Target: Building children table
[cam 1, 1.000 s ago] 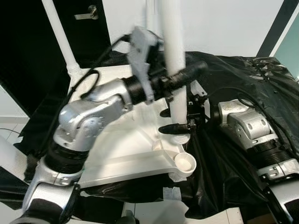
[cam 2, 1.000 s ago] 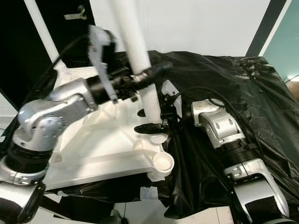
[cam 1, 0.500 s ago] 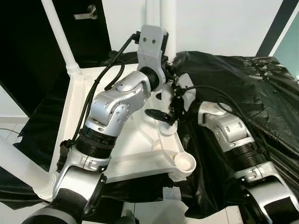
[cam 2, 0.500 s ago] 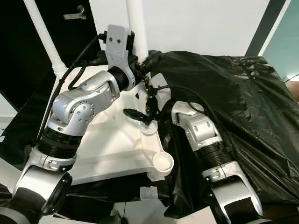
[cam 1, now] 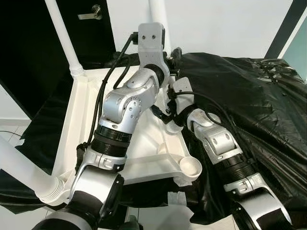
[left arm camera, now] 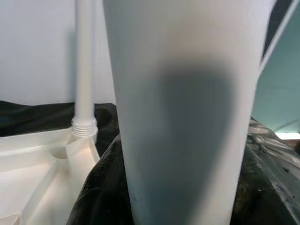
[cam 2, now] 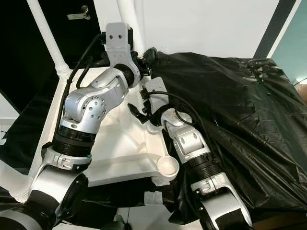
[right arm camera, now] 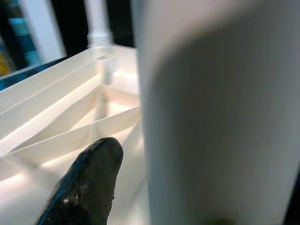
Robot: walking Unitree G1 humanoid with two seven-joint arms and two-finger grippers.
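An upturned white table top (cam 1: 139,143) lies on a black sheet (cam 1: 249,96), underside up. Three white legs stand on it with long axes near vertical: one (cam 1: 64,38) at the far left corner, one (cam 1: 24,170) at the near left corner leaning toward the camera, and one (cam 1: 157,12) at the far right side. The left gripper (cam 1: 173,51) reaches around a fourth leg, in front of the far right one; its finger spread cannot be told. The right gripper (cam 1: 165,116) sits low beside the same leg, one black finger (right arm camera: 86,187) near it; whether it pinches cannot be told. An empty round socket (cam 1: 190,166) marks the near right corner.
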